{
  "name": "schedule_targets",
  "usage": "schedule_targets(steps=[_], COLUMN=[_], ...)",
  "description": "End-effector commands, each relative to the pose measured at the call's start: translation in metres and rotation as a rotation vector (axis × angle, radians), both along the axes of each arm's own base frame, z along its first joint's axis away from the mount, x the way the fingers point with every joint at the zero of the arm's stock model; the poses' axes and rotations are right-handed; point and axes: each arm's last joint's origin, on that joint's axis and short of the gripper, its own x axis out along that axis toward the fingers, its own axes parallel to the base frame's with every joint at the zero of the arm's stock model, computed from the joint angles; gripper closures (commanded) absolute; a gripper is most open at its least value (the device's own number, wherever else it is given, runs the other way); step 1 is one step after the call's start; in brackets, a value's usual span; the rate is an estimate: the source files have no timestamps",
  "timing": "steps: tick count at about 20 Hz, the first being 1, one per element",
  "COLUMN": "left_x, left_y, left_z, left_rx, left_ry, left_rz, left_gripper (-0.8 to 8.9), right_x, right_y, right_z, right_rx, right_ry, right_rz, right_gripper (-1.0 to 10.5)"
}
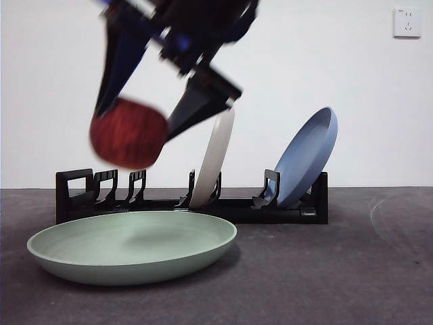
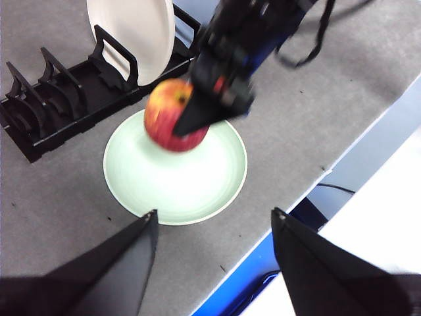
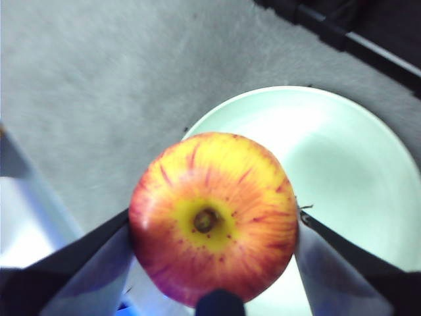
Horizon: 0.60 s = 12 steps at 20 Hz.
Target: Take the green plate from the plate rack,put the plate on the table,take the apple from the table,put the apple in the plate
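The green plate [image 1: 132,247] lies flat on the table [image 1: 325,271] in front of the plate rack [image 1: 196,203]. My right gripper [image 1: 132,132] is shut on the apple [image 1: 128,133], holding it in the air above the plate. The apple [image 3: 214,217] fills the right wrist view, stem up, with the plate [image 3: 329,164] below it. The left wrist view looks down on the apple [image 2: 172,118], the plate [image 2: 174,168] and the right arm. My left gripper [image 2: 214,224] hangs open and empty, high above the table's front edge.
A cream-white plate [image 1: 215,159] and a blue plate [image 1: 308,156] stand upright in the rack [image 2: 66,99]. The table's front edge [image 2: 316,178] runs close to the green plate. A wall socket [image 1: 406,22] sits on the back wall.
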Motion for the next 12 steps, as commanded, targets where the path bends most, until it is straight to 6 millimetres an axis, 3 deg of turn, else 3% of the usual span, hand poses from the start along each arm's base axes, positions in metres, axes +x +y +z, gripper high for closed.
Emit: schedule_targets(steps=[1,4,8,12], left_x=[0.000,0.000,0.000,0.000], left_y=[0.000,-0.001,0.000,0.000], left_z=[0.002,0.002,0.002,0.002], left_rx=[-0.023,-0.024,-0.023,-0.022], left_ry=[-0.010,-0.010,-0.009,-0.009], left_rz=[0.001,0.001,0.001,0.002], left_gripper=[5.22,5.22,5.22,5.22], right_x=[0.004,0.011,0.015,0.015], right_y=[0.012,0.020,0.022,0.022], right_z=[-0.023,-0.056,-0.077,-0.079], right_rx=[-0.053,-0.126,-0.208,-0.206], right_ry=[0.000,0.042,0.041,0.050], right_rz=[-0.022,-0.048,-0.075,-0.073], right_gripper=[9.6,9.6,9.6,6.1])
